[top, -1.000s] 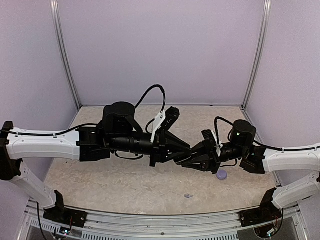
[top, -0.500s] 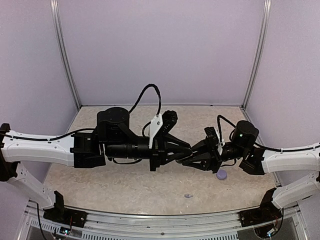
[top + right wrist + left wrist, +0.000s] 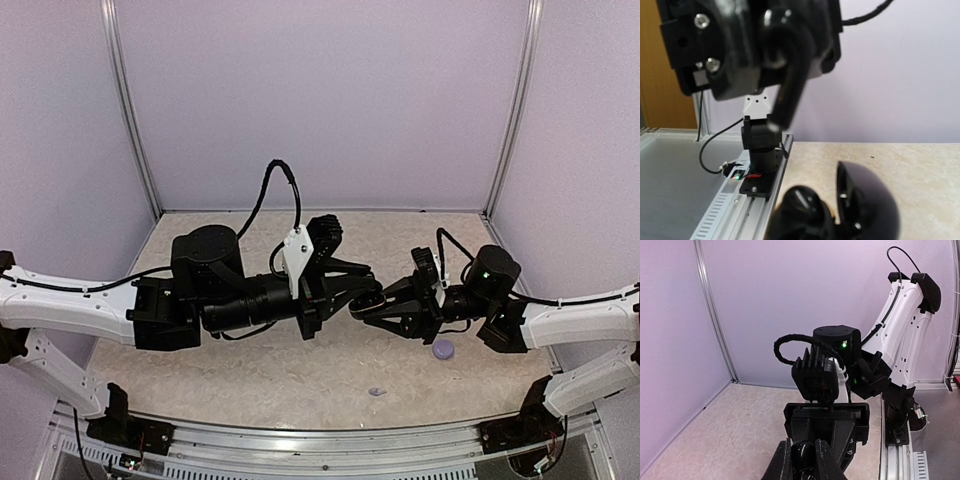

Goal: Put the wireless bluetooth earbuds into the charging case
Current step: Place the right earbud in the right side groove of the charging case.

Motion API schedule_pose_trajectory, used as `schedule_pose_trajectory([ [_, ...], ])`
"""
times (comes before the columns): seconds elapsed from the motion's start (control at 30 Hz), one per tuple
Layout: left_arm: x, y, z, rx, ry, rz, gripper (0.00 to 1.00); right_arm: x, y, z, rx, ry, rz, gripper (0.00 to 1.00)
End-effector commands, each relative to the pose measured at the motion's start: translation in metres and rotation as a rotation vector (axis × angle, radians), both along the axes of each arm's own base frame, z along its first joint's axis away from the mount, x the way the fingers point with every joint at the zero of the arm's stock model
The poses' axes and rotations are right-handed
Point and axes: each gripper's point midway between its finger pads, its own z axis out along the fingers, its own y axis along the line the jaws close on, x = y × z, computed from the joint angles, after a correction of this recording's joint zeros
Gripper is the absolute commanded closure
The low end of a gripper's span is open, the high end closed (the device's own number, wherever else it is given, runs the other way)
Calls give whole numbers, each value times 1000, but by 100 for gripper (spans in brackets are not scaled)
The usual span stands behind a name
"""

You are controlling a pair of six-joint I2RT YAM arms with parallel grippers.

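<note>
So the step in hand looks like a mid-air insertion of a bud: the case [image 3: 862,202] is held up open by the right gripper [image 3: 372,312], lid hinged back, and the left gripper [image 3: 362,292] is parked right against it, tips all but touching in the top view. To get this done well, the case should be held level with its wells facing the left gripper. The bud should be lined up over its well before anything is let go, since a bean that small is easily flicked away if dropped tilted or from too high. A slow final approach and only a small opening are called for

Tool state: the right gripper is judged to be clamped on the case, since the case hangs clear of the table [image 3: 250,370] right where its tips would be, though the tips themselves are hidden. The left fingers [image 3: 826,467] are seen a narrow gap apart in the wrist view with something round and glossy black between them. Whether that's a black bud being pinched or just the case beyond can't be told

What's taken for a lavender bud [image 3: 443,349] lies on the table just by the right arm, and a second bud [image 3: 376,392], tinier, nearer the front edge. Nothing can be made out seated in the case
</note>
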Motion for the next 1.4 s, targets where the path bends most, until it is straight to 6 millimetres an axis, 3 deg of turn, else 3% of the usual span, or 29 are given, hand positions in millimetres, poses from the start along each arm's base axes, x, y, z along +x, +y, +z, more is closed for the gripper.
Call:
schedule_pose_trajectory([
  [0.0,9,3,8,-32,-35,80,97,5,2,0,5,23,-30,100],
  [0.73,16,-19,-24,55,-19,111,98,9,3,8,18,58,-48,100],
  [1.37,22,-20,-46,137,-9,137,98,6,0,12,25,33,-47,100],
])
